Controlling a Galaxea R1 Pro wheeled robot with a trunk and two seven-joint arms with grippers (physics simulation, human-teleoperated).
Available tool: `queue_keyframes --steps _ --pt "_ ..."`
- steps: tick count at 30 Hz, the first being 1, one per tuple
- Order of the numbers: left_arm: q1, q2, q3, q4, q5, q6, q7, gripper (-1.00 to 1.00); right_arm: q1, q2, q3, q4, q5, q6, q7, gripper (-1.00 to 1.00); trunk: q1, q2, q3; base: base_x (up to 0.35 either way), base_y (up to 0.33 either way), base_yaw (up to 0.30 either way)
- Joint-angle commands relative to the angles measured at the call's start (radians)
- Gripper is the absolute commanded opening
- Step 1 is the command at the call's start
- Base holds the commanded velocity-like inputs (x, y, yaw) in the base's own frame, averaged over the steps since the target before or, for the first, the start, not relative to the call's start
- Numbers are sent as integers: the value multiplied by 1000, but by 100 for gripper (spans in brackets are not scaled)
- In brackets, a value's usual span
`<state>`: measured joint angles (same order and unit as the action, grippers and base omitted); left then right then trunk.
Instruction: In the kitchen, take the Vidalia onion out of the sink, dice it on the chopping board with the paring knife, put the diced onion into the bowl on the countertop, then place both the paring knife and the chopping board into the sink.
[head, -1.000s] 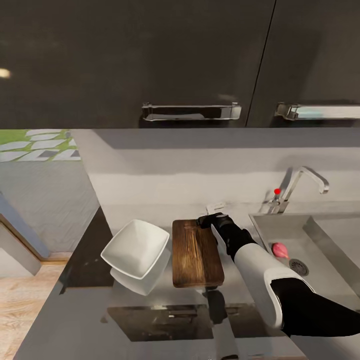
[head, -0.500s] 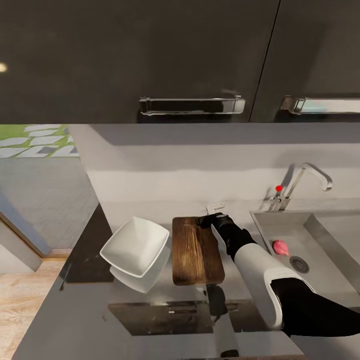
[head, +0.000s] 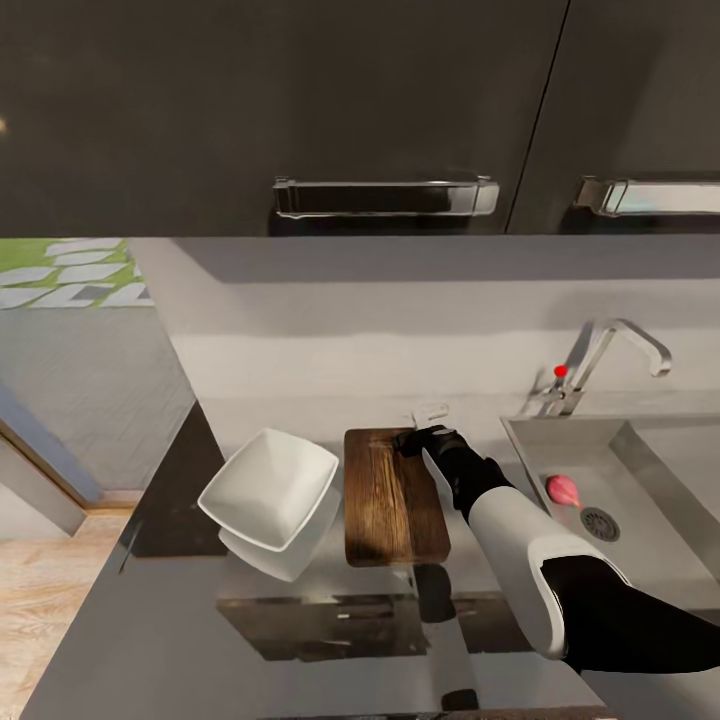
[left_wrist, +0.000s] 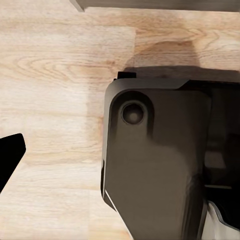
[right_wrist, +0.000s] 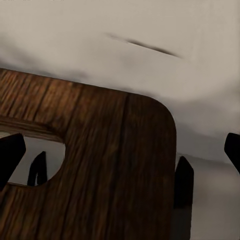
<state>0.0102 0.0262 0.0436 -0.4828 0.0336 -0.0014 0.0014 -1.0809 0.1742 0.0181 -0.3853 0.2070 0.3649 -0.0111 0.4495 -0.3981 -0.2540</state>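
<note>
The dark wooden chopping board (head: 393, 495) lies on the glossy countertop (head: 140, 630), beside the white bowl (head: 268, 490) on its left. My right gripper (head: 420, 440) hovers at the board's far right corner. In the right wrist view the right gripper (right_wrist: 121, 155) is open, its fingers straddling that rounded corner of the board (right_wrist: 100, 165) by the handle slot. The pinkish Vidalia onion (head: 563, 489) rests in the sink (head: 640, 465) near the drain. One left fingertip (left_wrist: 10, 155) hangs over a wooden floor. The paring knife and diced onion are out of view.
A chrome tap (head: 600, 355) with a red knob stands behind the sink. Dark wall cabinets with metal handles (head: 385, 195) hang above the counter. The counter ends at the left, past the bowl, where wooden floor (head: 40, 590) begins.
The head camera has shifted a little, so the whole picture has slid. My right gripper stays at the board's far corner, and the onion, bowl and board have not moved.
</note>
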Motion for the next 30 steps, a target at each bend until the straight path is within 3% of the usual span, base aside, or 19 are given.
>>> queue_keyframes --steps 1,10,30 --pt "1 0 1 -2 3 0 0 100 -1 0 2 -1 6 6 -1 100 1 -2 -3 0 0 0" --pt "1 0 1 -2 4 0 0 100 -1 0 2 -1 6 6 -1 100 1 -2 -16 0 0 2" --pt "1 0 0 -2 4 0 0 100 -1 0 2 -1 7 3 -3 100 1 -2 -18 0 0 1"
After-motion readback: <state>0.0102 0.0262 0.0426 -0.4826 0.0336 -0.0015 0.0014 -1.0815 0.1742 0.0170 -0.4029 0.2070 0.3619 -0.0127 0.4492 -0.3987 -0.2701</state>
